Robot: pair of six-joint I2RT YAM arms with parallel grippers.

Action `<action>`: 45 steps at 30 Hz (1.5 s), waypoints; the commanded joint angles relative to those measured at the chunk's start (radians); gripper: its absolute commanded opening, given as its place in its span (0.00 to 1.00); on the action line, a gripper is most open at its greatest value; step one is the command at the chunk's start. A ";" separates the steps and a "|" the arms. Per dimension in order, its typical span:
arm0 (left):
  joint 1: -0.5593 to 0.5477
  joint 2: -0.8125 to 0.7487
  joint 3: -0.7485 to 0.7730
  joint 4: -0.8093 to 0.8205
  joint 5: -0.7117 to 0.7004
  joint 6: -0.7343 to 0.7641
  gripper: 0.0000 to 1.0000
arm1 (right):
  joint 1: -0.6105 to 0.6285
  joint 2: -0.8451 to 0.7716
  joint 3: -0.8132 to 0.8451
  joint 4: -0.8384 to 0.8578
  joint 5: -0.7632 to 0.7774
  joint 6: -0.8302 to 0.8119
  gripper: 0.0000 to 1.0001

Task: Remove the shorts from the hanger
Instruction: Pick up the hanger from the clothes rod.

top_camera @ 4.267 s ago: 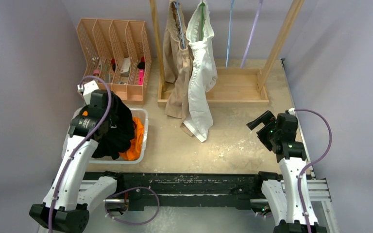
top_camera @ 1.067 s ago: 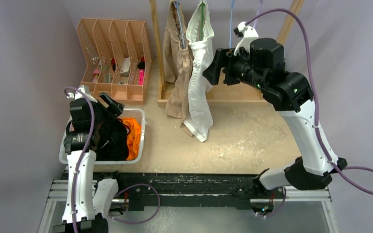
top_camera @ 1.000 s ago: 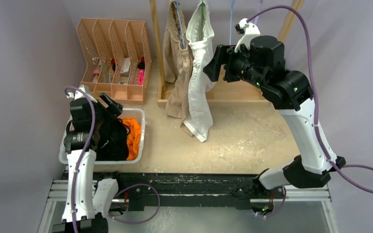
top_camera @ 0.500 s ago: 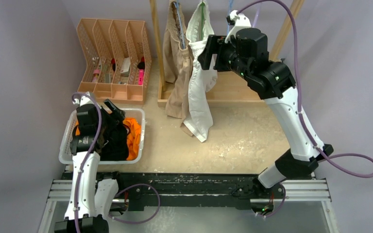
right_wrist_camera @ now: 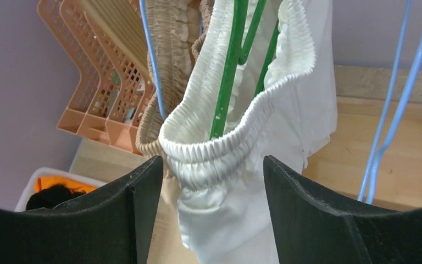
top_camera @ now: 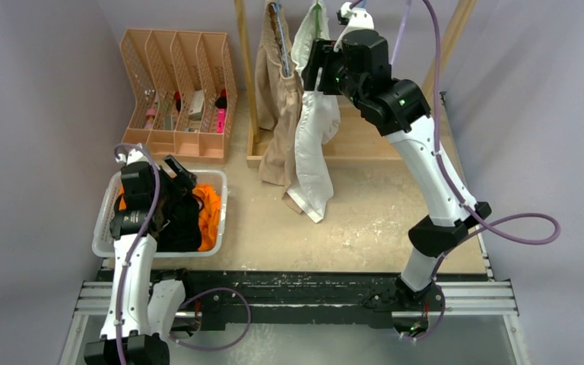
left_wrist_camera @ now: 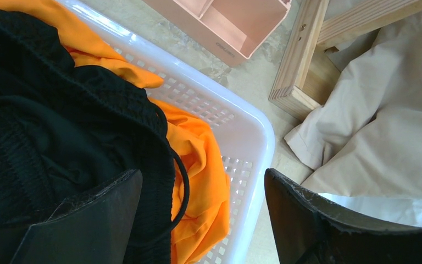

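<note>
Jaws open on left gripper (left_wrist_camera: 202, 176) and right gripper (right_wrist_camera: 211, 165); the right, at twelve o'clock, should pinch the waistband of the limp white cloth shorts (right_wrist_camera: 236, 220), missing the thin green hanger (right_wrist_camera: 232, 55).

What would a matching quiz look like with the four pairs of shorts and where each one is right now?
1 white shorts
2 tan shorts
3 black shorts
4 orange shorts

A in the basket, under another pair
B on the green hanger
C in the basket, on top
D on the blue hanger

Pairs: 1-B, 2-D, 3-C, 4-A
</note>
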 commanded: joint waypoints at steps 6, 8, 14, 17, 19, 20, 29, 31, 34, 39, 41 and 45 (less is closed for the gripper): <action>0.003 0.045 0.028 0.027 0.021 0.038 0.81 | 0.008 0.043 0.086 0.026 0.146 -0.033 0.70; 0.003 0.046 0.029 0.026 0.018 0.037 0.81 | 0.009 0.058 0.085 0.035 0.149 -0.049 0.70; 0.004 0.042 0.029 0.026 0.023 0.038 0.81 | 0.008 0.100 0.109 0.065 0.138 -0.096 0.63; 0.004 0.044 0.027 0.028 0.024 0.038 0.81 | 0.008 0.113 0.122 0.077 0.158 -0.105 0.54; 0.004 0.050 0.029 0.027 0.027 0.038 0.81 | 0.010 0.118 0.135 0.071 0.183 -0.108 0.47; 0.004 0.052 0.029 0.027 0.029 0.039 0.81 | 0.012 0.117 0.135 0.070 0.200 -0.111 0.41; 0.004 0.057 0.028 0.028 0.032 0.040 0.80 | 0.026 0.047 0.089 0.093 0.221 -0.116 0.00; 0.006 0.057 0.029 0.027 0.033 0.039 0.80 | 0.028 0.025 0.081 0.101 0.222 -0.116 0.00; 0.006 0.058 0.029 0.027 0.033 0.040 0.80 | 0.029 -0.008 0.072 0.111 0.248 -0.120 0.00; 0.005 0.058 0.028 0.026 0.030 0.040 0.80 | 0.029 -0.044 0.073 0.114 0.322 -0.148 0.00; 0.005 0.059 0.029 0.025 0.030 0.039 0.80 | 0.029 -0.054 0.068 0.112 0.327 -0.163 0.00; 0.006 0.059 0.028 0.025 0.029 0.040 0.80 | 0.029 -0.075 0.043 0.092 0.321 -0.164 0.00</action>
